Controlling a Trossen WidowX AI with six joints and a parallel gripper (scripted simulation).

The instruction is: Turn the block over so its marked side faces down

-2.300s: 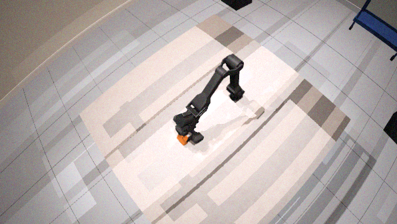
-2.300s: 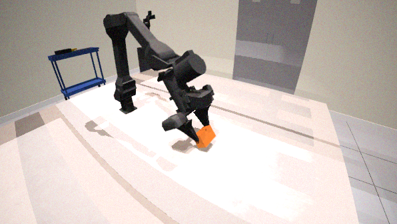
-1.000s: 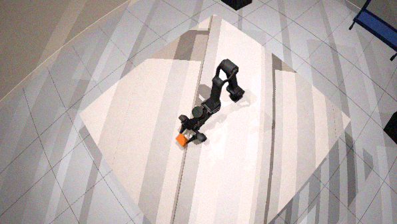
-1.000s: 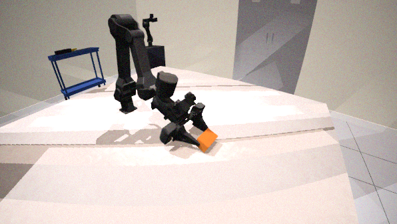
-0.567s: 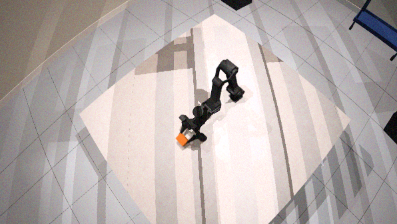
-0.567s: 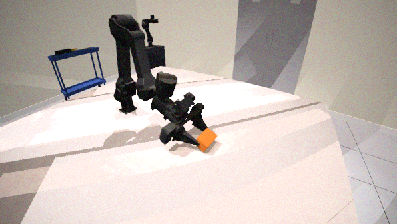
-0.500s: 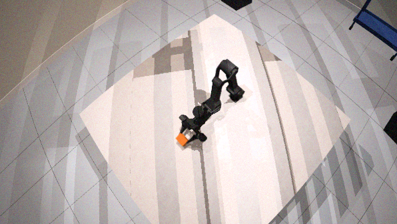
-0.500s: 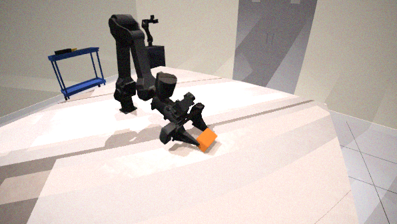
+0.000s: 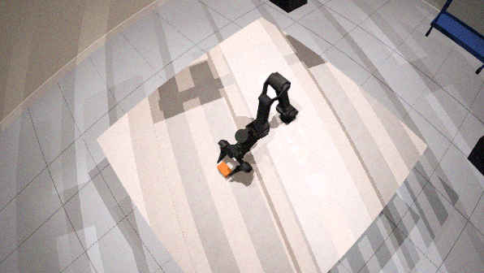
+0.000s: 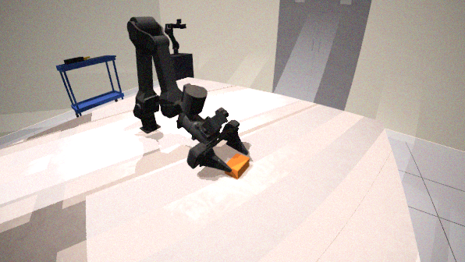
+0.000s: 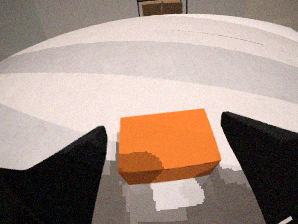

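Tabletop bears the block; wrist view suggests the tool stands clear.

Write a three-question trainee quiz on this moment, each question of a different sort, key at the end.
1. True or false: the tool is clamped on the orange block.
2. Multiple choice: where is the block? A) lifted above the table B) resting on the table between the fingers C) on the blue cart
3. Fill in: in the wrist view, a darker patch shows on the block's upper face; its colour is otherwise plain ____.

Key: 1. False; the jaws stand apart from the block's sides, with gaps visible on both. 2. B. 3. orange.
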